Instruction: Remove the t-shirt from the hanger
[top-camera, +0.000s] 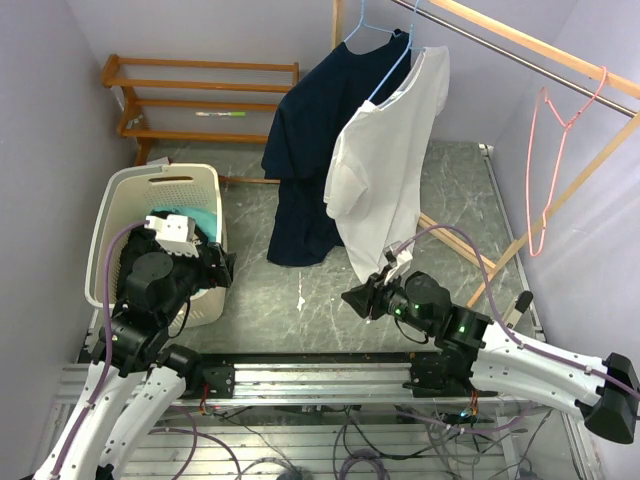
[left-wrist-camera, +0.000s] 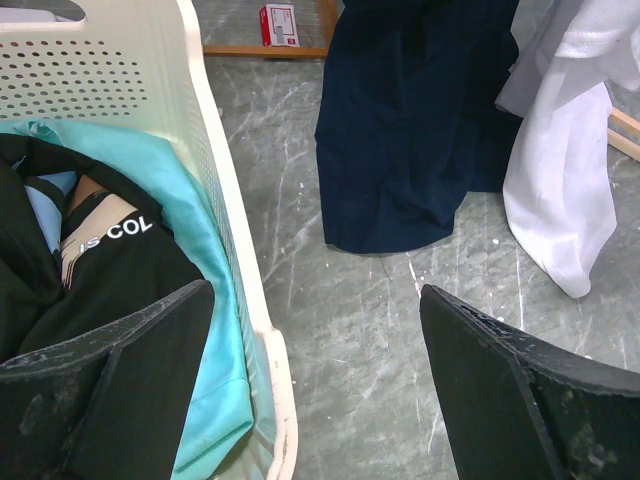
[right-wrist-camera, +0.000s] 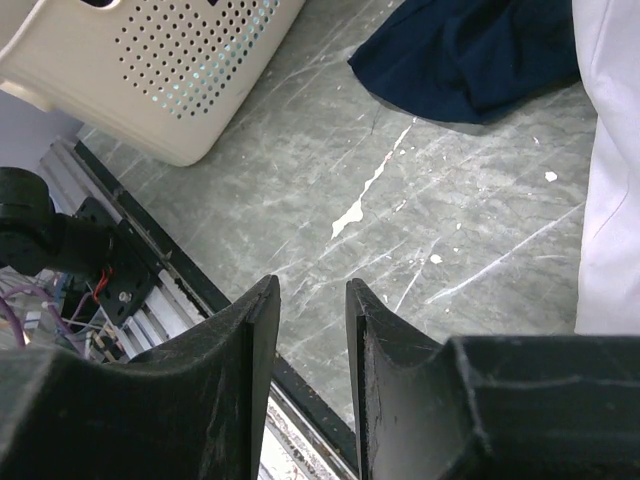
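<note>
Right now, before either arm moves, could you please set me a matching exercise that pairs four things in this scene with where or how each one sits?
Things:
1. white t-shirt
2. navy t-shirt
3. pink hanger
4. laundry basket

Places or states:
A. bare, hooked on the rail at the right
B. holds turquoise and black clothes
C. hanging left of the white t-shirt
D. hanging nearest the right gripper

Pairs: 1-D, 2-C, 3-A, 4-B.
</note>
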